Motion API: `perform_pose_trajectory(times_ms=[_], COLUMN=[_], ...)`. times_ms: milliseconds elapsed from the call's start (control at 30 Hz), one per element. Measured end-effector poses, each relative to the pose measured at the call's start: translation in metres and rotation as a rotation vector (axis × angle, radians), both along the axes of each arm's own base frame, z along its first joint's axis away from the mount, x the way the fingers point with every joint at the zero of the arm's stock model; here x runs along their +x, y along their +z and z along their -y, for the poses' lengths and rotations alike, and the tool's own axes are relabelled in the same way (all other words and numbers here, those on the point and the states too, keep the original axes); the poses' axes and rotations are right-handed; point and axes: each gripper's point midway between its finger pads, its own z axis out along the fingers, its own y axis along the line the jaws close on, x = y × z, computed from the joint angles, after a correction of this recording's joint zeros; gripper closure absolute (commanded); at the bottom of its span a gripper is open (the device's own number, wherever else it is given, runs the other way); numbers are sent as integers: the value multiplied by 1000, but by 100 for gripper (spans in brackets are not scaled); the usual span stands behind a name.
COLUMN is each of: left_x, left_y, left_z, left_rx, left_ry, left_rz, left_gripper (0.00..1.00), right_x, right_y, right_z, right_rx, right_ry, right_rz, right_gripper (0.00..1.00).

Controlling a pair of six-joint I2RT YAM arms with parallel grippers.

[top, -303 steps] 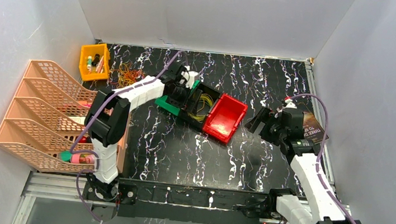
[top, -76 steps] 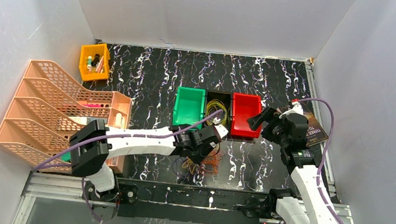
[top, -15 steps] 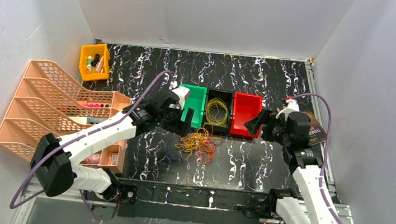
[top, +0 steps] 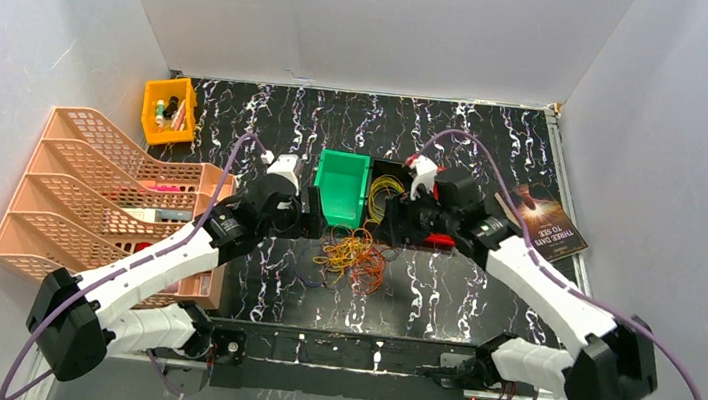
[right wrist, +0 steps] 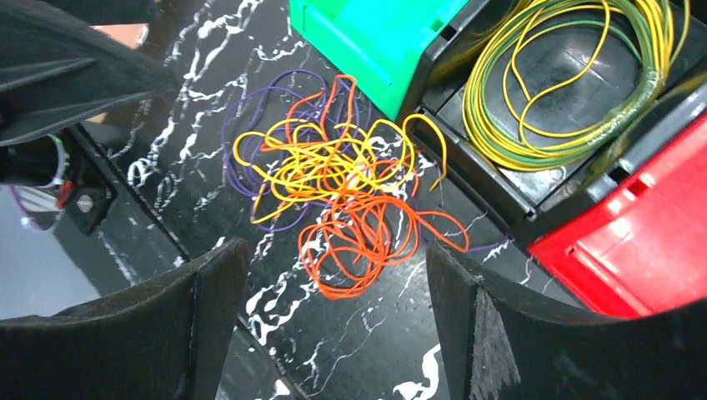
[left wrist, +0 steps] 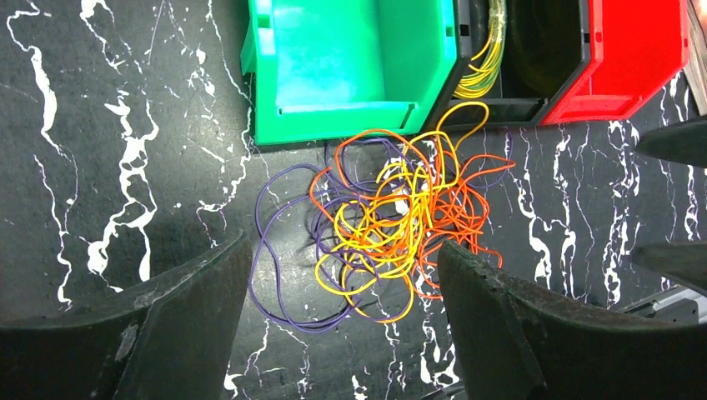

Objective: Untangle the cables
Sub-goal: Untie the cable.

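Beside the cables (top: 355, 259), right pincer (right wrist: 332, 250) has swung in facing left pincer (left wrist: 342, 248) — both gape empty.

We see a robot lab — grey walls (top: 370, 21) box in a black marbled table (top: 457, 141), with a left arm (top: 157, 258) and right arm (top: 533, 276) bolted at its near edge.

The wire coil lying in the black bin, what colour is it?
The coil is yellow with green strands, clearest in the right wrist view.
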Motion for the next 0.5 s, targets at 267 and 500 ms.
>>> perform_pose_trajectory(times_ms=[267, 500], left_x=[2, 2], left_y=[-3, -5], left_z=[-1, -1], left_rx=[-27, -8], left_ry=[38, 16], left_rz=[7, 9], left_gripper=[20, 21], right_x=[26, 47], right_y=[-45, -62], right_z=[-18, -28], right_rx=[-148, -198], right_ry=[109, 162], right_rz=[-9, 20], right_gripper=[31, 39])
